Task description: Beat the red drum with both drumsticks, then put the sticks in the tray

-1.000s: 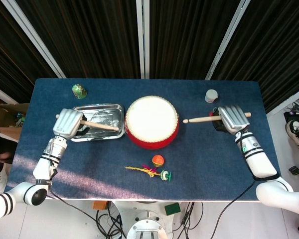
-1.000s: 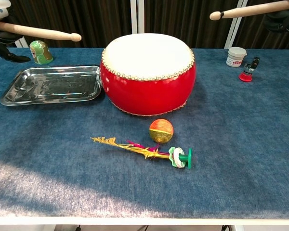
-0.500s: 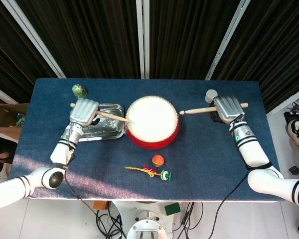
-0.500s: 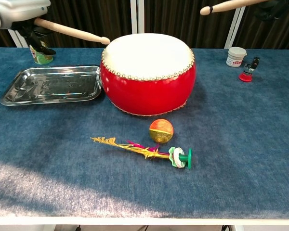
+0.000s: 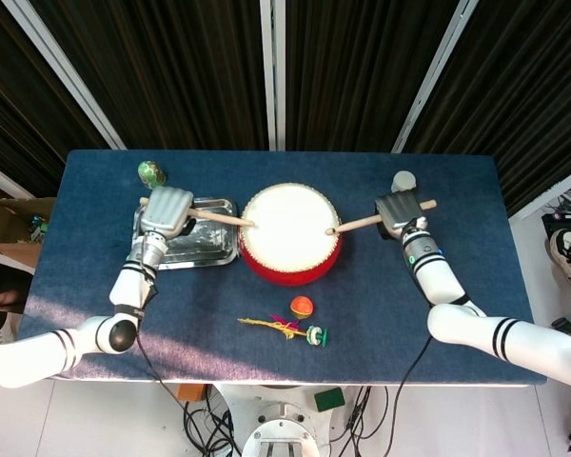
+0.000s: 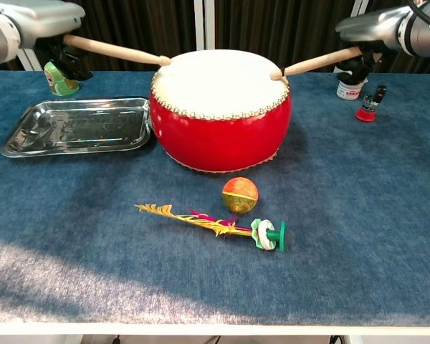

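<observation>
A: Where is the red drum [image 6: 221,107]?
B: It stands upright near the middle of the table [image 6: 358,215], its pale skin facing up. Everything else sits around it.

A: And the sticks?
B: The left drumstick [image 6: 115,50] slants down from the drum's left side, its tip at the left rim of the skin. The right drumstick [image 6: 317,63] comes in from the drum's right side, its tip at the right rim. Whether either tip actually touches the skin, I cannot tell.

A: Who has hold of them?
B: The left hand [image 5: 168,210] is wrapped around the butt of the left stick, left of the drum and above the tray. The right hand [image 5: 398,212] is closed around the other stick, just right of the drum.

A: The tray?
B: The silver tray [image 6: 29,137] lies flat just left of the drum, close to its side.

A: Anything else near the drum?
B: In front of it, an orange and green ball [image 6: 240,195], and in front of that a feathered toy [image 6: 215,226] with a green and white base. Behind the tray, far left of the drum, a small green can [image 6: 56,79]. To the drum's right rear, a white jar [image 6: 349,90] and a small red and black object [image 6: 369,106] beside it.
</observation>
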Motion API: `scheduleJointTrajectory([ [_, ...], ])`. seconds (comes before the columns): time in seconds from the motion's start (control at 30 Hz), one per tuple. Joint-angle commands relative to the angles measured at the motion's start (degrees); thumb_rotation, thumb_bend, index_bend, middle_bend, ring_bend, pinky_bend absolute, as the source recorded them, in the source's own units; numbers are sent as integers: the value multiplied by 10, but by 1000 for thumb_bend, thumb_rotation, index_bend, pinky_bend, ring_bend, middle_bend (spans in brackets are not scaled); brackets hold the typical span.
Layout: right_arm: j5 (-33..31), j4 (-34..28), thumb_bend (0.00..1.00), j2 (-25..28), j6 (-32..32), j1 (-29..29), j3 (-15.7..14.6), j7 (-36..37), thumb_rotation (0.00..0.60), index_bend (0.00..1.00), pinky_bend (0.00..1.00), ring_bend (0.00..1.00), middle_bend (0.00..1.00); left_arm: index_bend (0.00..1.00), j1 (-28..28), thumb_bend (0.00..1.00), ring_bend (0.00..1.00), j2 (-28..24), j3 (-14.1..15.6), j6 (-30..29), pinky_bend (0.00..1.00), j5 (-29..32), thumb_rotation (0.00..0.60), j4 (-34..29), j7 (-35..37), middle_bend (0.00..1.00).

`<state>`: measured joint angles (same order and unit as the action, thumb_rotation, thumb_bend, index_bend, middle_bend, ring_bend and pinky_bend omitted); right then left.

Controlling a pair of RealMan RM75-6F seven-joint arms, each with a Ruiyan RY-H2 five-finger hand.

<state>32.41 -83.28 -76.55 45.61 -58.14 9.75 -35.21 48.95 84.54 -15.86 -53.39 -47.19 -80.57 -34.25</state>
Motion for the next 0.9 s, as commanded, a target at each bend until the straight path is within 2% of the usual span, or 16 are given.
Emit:
scheduleJointTrajectory([
  [0.03,47,-66,546,41,45,16,50,69,600,1000,1000,1000,1000,1000,15,525,1000,24,14,17,1000,5,600,27,-4,1000],
  [0.1,65,-88,546,57,57,24,63,91,600,1000,1000,1000,1000,1000,20,543,1000,30,17,15,1000,4,600,35,-8,1000],
  [0.2,67,-86,546,54,49,23,59,99,600,1000,1000,1000,1000,1000,16,544,1000,20,14,-8,1000,-9,600,19,0,1000],
  [0.33,44,-32,546,8,15,3,29,74,600,1000,1000,1000,1000,1000,6,544,1000,-8,12,-40,1000,-31,600,-20,5,1000],
  [0.43,-3,18,547,-29,-10,-19,0,33,600,1000,1000,1000,1000,1000,4,543,1000,-17,11,-51,1000,-34,600,-36,6,1000],
  [0.53,-30,28,546,-35,-9,-36,-16,-3,600,1000,1000,1000,1000,1000,9,543,1000,-7,15,-43,1000,-25,600,-27,0,1000],
  [0.6,-15,6,545,-22,26,-35,-5,-1,600,1000,1000,1000,1000,1000,17,543,1000,9,18,-29,1000,-15,600,-10,-3,1000],
  [0.73,34,-68,546,28,83,-8,44,67,600,1000,1000,1000,1000,1000,33,543,1000,35,25,-7,1000,3,600,27,-15,1000],
  [0.8,54,-96,546,50,93,6,62,100,600,1000,1000,1000,1000,1000,34,543,1000,34,20,-16,1000,2,600,29,-12,1000],
  [0.9,60,-103,546,58,82,13,66,122,600,1000,1000,1000,1000,1000,27,543,1000,11,8,-46,1000,-15,600,-1,0,1000],
])
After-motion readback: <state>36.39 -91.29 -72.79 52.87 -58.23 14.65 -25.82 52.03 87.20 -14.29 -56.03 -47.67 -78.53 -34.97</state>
